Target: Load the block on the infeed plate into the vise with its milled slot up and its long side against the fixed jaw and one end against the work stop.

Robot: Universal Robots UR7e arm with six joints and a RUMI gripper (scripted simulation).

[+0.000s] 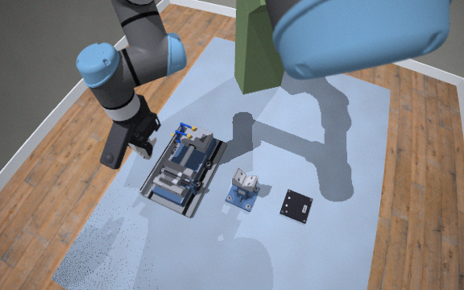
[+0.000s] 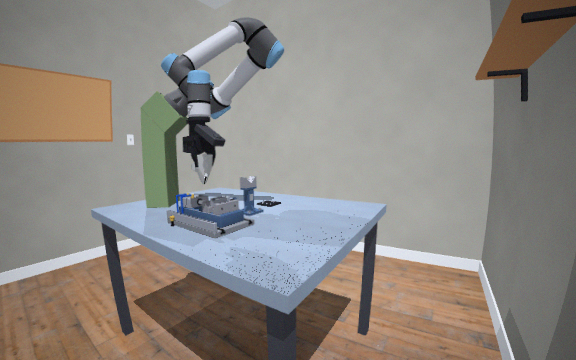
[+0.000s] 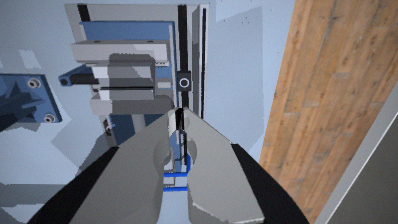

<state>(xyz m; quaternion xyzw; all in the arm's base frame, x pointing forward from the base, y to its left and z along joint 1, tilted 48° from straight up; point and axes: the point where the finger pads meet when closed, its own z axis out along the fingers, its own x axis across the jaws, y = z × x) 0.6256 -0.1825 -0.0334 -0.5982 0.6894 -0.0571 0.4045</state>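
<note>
The grey part (image 3: 125,75) lies between the open vise jaws, with a dark slot line along its upper side. Its long side is close against the fixed jaw (image 3: 117,51) (image 1: 169,186); any thin gap there is hard to tell. The moving jaw (image 3: 131,106) is on its other side. The work stop (image 3: 84,79) reaches the part's left end in the wrist view and appears to touch it. How it rests on the low bars is hidden. My gripper (image 1: 148,156) (image 2: 205,181) (image 3: 181,109) is shut and empty, raised above the vise's outer side by the moving jaw.
The V-block (image 1: 245,181) (image 2: 248,182) stands empty on its blue base beside the vise. The infeed plate (image 1: 296,206) (image 2: 269,203) beyond it is bare. Blue air hoses (image 1: 181,132) (image 3: 175,189) stick up at the vise's cylinder end. The green robot column (image 2: 157,165) stands behind.
</note>
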